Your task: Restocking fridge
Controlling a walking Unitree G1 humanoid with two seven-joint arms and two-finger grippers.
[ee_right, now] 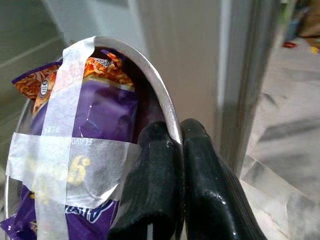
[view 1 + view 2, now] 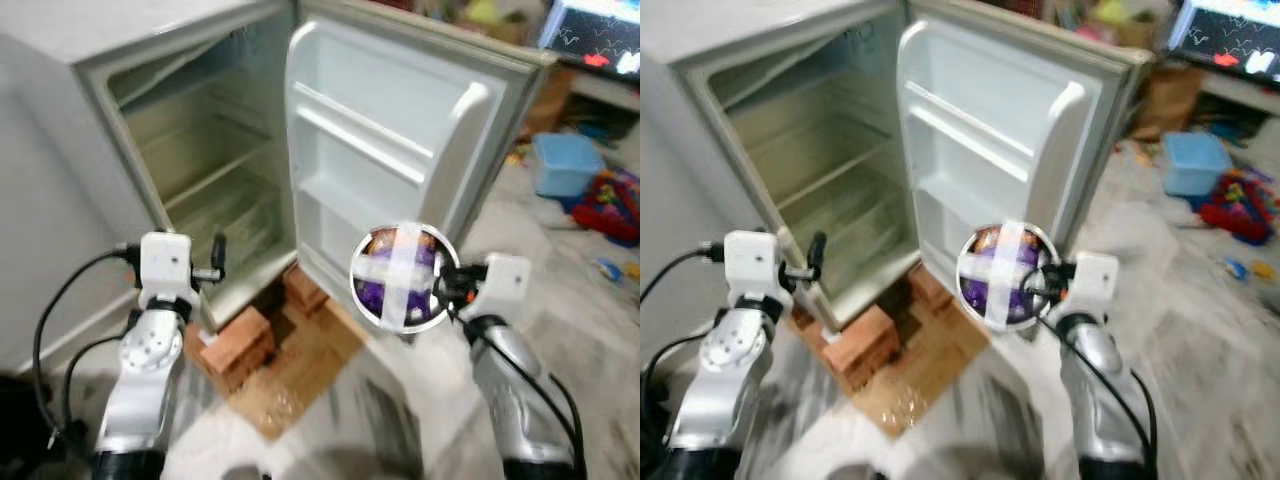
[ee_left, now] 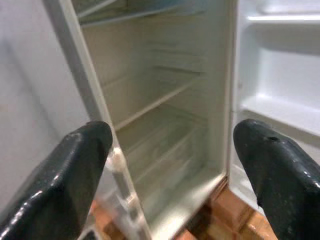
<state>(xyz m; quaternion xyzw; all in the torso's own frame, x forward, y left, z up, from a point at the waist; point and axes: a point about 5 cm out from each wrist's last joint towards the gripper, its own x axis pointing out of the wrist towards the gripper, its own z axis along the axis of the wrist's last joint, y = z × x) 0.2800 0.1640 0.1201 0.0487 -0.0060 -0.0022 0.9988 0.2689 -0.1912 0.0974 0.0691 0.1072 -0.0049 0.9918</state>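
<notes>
The right arm is raised from 5 o'clock toward the centre of the head view, forearm angled up and inward, and the right gripper point(image 1: 172, 145) is seen with its two black fingers point(image 1: 152, 195) pressed together on the rim of a round steel bowl point(image 2: 443, 300). The bowl is held on edge, its mouth facing the camera, at roughly 4 o'clock from the frame's centre, just in front of the lower edge of the open fridge door point(image 2: 400, 130). Inside the bowl a purple and orange snack packet point(image 1: 100, 115) is kept in place by two strips of white tape point(image 1: 55, 125) crossed over the mouth. The left arm is lifted at 8 o'clock, elbow bent, and the left gripper point(image 3: 175, 165) is pointed at the fridge point(image 2: 200, 170) cavity with its fingers point(image 3: 65, 180) spread wide apart and nothing between them. The cavity's shelves are bare, and the door shelves are bare as well. The fridge is propped on red bricks point(image 2: 240, 345) over a sheet of cardboard point(image 2: 295, 375) on the marble floor point(image 2: 400, 420). At 2 o'clock a blue box point(image 2: 567, 163) and scattered toys point(image 2: 610, 205) lie on the floor.
</notes>
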